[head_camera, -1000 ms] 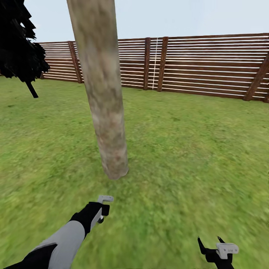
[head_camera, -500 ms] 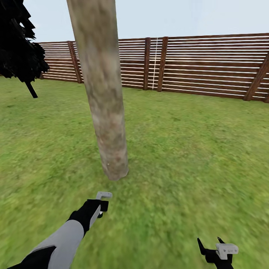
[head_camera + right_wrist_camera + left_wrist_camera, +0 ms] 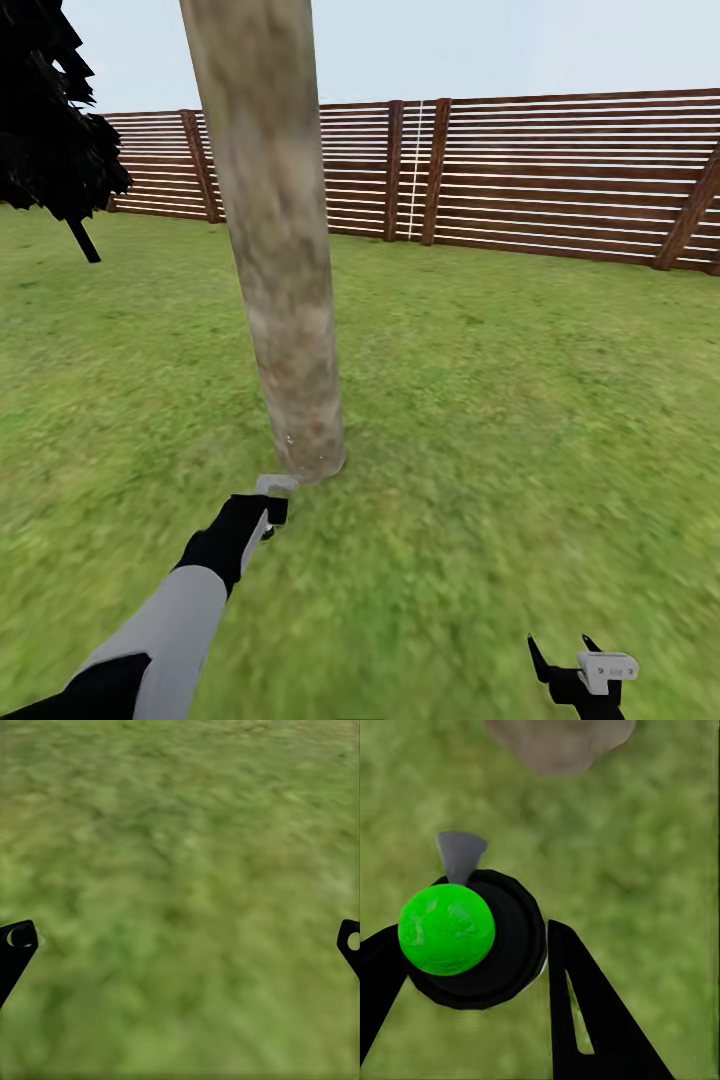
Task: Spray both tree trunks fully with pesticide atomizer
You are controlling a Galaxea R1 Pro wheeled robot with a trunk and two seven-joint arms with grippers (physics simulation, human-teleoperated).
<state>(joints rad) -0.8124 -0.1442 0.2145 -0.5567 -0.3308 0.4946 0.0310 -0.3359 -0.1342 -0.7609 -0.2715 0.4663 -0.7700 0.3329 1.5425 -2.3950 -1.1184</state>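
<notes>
Up close, the left gripper is clamped on the pesticide atomizer — its two black fingers press on either side of the dark round bottle, whose bright green dot faces the wrist camera and whose grey nozzle points toward the base of the tree trunk. From the head, that left gripper sits low over the grass, just beside the foot of the thick mottled tree trunk, the arm stretched forward from the lower left. The right gripper hangs well apart at the lower right, jaws spread wide and empty — in its wrist view the fingertips stand far apart over blurry grass. A brown slatted fence closes the lawn behind, and a dark-leaved tree stands at far left.
</notes>
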